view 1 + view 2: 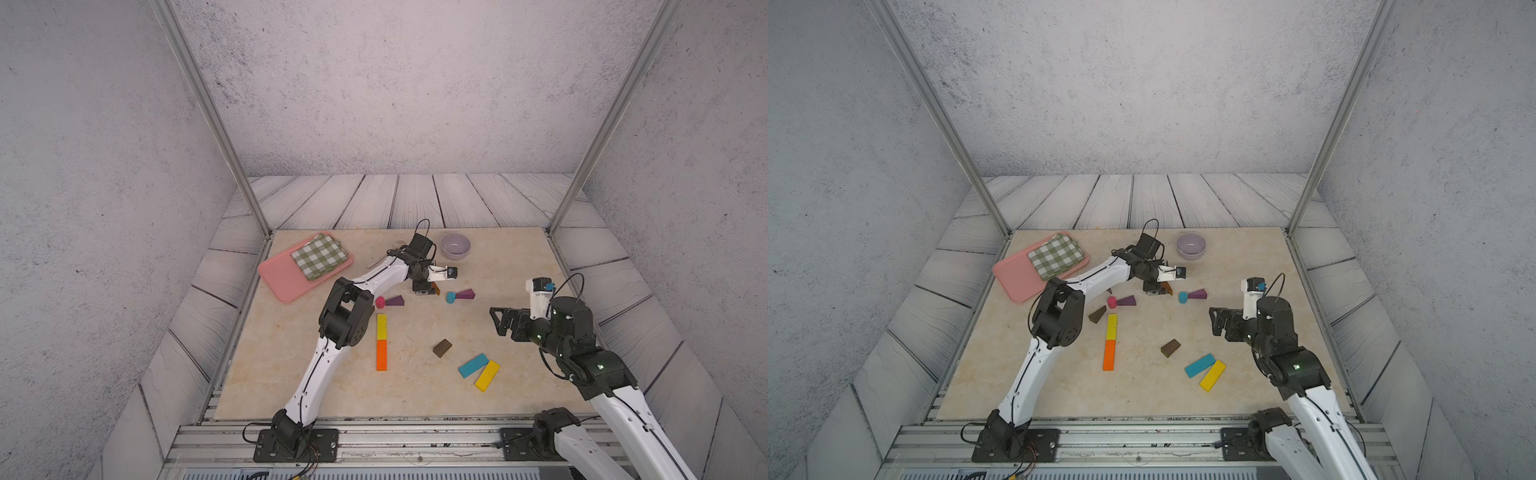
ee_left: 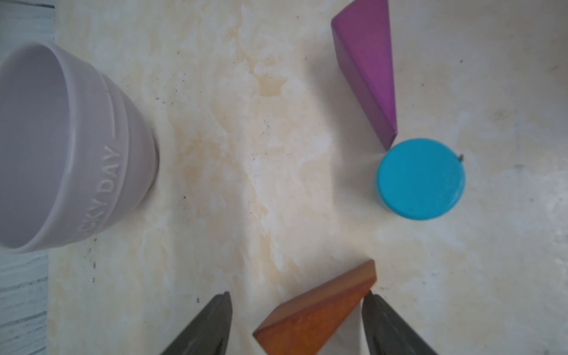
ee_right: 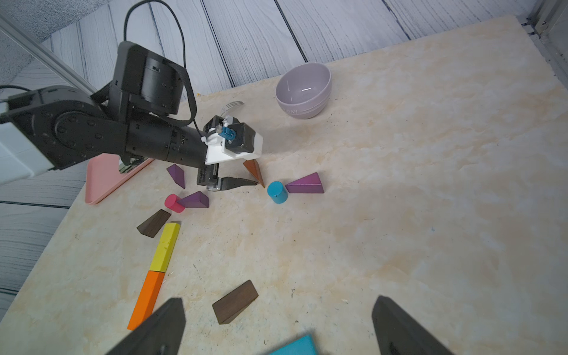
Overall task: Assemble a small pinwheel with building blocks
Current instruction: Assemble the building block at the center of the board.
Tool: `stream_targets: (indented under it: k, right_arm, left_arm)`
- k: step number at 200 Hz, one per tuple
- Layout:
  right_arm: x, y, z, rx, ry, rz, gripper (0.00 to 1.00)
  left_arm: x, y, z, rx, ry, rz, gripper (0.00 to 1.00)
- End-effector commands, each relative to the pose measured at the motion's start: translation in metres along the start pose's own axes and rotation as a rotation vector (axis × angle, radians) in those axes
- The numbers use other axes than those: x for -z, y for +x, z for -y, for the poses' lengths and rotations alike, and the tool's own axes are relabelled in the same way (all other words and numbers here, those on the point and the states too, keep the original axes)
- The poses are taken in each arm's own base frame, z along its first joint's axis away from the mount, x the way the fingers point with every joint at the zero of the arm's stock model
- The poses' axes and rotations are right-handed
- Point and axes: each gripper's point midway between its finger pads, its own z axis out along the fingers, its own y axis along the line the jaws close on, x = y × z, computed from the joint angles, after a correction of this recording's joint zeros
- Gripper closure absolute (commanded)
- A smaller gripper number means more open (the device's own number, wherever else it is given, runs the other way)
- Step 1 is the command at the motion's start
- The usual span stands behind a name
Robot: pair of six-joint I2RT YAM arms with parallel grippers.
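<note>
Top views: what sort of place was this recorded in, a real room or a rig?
Probably a staged robot test cell, not a real room: aluminium frame post, printed wall panels around a marble-look tabletop, and the left arm and right arm bolted to a metal rail.

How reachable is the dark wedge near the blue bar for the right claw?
Probably yes: the open right claw hangs close to the wedge, which lies alone, nothing between them; the left arm works farther back.

Painted building blocks (image 1: 442, 348), laid flat, partly assembled
</note>
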Motion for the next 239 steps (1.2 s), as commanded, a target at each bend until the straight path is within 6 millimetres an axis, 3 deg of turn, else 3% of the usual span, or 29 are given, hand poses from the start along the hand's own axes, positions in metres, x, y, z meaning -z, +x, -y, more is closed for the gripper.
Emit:
stream_targets:
  k: [1,75,144,173,185,239]
  right_arm:
    - [0.001,-0.003,0.001,0.012,0.013,0.001,0.01]
    - [0.000,-0.002,0.002,0.008,0.014,-0.001,0.01]
    - [0.000,-0.001,0.002,0.006,0.014,0.002,0.01]
    - [-0.001,0.000,0.002,0.004,0.011,0.000,0.01]
    - [-0.001,0.000,0.002,0.005,0.012,-0.001,0.01]
    - [-0.001,0.001,0.002,0.006,0.011,0.000,0.01]
  left_arm:
    - [-0.002,0.007,0.010,0.031,0.050,-0.008,0.29]
    - [-0.002,0.008,0.025,0.070,0.114,-0.006,0.43]
    - [-0.007,0.006,0.026,0.067,0.099,-0.008,0.40]
    - [-0.007,-0.001,0.025,0.057,0.092,0.006,0.47]
    - [-0.018,0.004,0.032,0.062,0.115,-0.002,0.47]
    - [-0.022,-0.002,0.034,0.047,0.114,0.010,0.47]
